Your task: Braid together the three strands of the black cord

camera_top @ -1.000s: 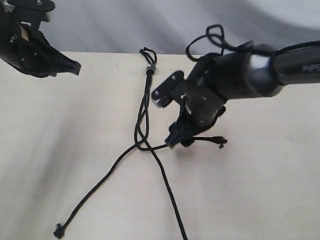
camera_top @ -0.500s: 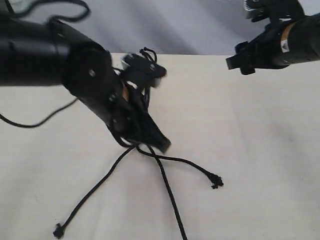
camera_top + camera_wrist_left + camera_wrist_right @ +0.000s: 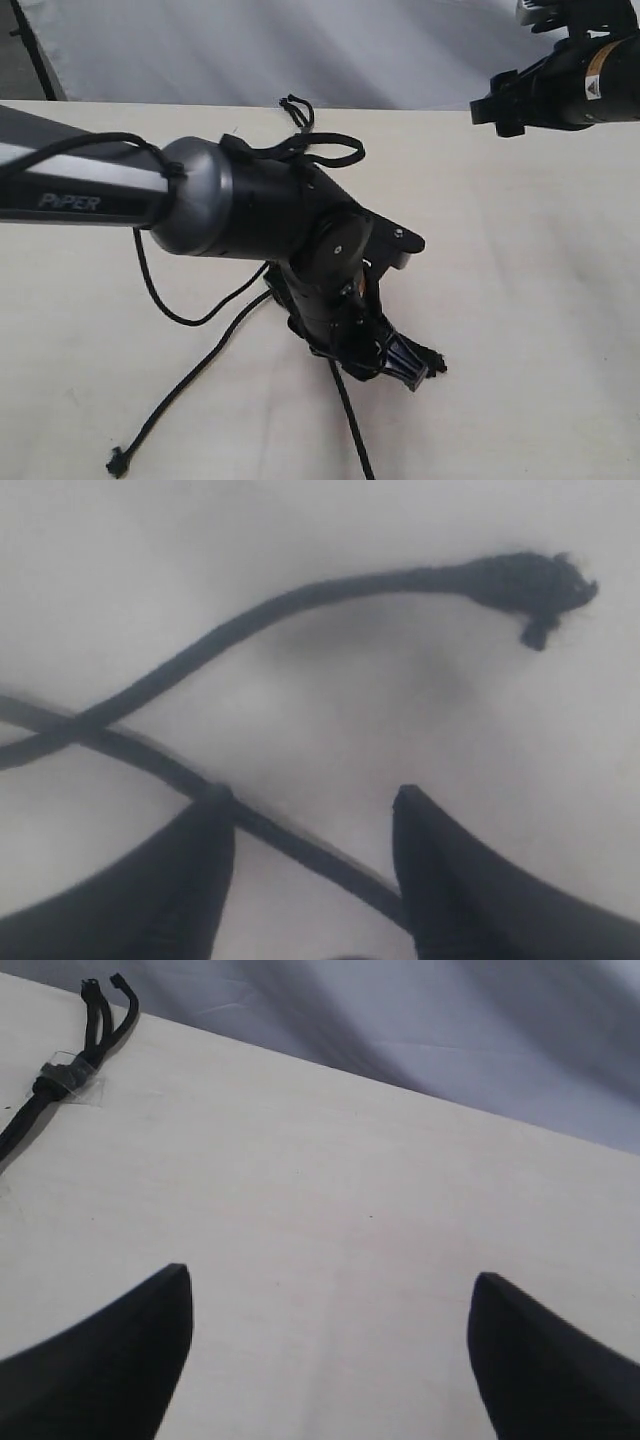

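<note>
A strand point(image 3: 180, 392) of the black cord point(image 3: 296, 108) is trailing to a frayed knot point(image 3: 118, 462) at the lower left of the exterior view, well apart from the left hand point(image 3: 405, 368), which is hanging low over the table point(image 3: 520, 300) at centre frame. A second strand point(image 3: 350, 425) is running from under that hand to the bottom edge. The left wrist view is showing its fingers point(image 3: 190, 880) standing apart and gripping nothing, one strand lying across the gap, another curving off to a knotted tip point(image 3: 530, 585) near the hand. At upper right the right hand point(image 3: 497, 105) is hovering wide open and empty, well apart from the cord, whose loops point(image 3: 100, 1005) and grey band point(image 3: 62, 1075) are sitting at the upper left of the right wrist view.
</note>
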### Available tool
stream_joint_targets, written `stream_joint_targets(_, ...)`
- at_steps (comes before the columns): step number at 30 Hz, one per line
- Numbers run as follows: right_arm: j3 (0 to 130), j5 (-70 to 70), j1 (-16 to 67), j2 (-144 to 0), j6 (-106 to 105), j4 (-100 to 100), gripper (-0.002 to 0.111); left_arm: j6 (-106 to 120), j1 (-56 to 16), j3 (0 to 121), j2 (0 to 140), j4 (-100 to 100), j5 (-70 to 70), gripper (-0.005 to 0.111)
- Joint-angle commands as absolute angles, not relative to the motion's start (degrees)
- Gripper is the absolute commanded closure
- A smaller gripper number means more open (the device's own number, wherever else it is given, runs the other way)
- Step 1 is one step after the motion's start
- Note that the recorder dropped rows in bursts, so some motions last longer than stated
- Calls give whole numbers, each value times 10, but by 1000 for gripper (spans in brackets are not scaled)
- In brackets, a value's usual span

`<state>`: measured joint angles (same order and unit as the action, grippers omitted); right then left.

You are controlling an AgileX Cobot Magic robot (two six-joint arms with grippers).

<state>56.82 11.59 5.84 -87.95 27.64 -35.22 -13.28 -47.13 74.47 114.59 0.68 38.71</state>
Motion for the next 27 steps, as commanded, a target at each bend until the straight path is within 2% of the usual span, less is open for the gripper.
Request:
stream_joint_targets(1, 568, 108, 58, -874, 280, -349, 37, -165, -475, 766, 1176, 6, 425, 59)
stream_joint_targets(8, 568, 104, 58, -874, 284, -347, 37, -190, -475, 777, 1200, -10, 459, 62)
stream_joint_targets(11, 568, 104, 58, -874, 284, -347, 37, -181, -476, 777, 1202, -22, 480, 76)
stream_joint_targets(15, 568, 101, 58, -874, 284, -347, 37, -137, -476, 778, 1202, -26, 516, 106)
stream_joint_targets(19, 568, 99, 58, -874, 285, -347, 37, -100, -476, 787, 1188, -49, 577, 106)
stream_joint_targets(27, 568, 99, 58, -874, 285, -345, 37, -65, -476, 791, 1160, -254, 685, 106)
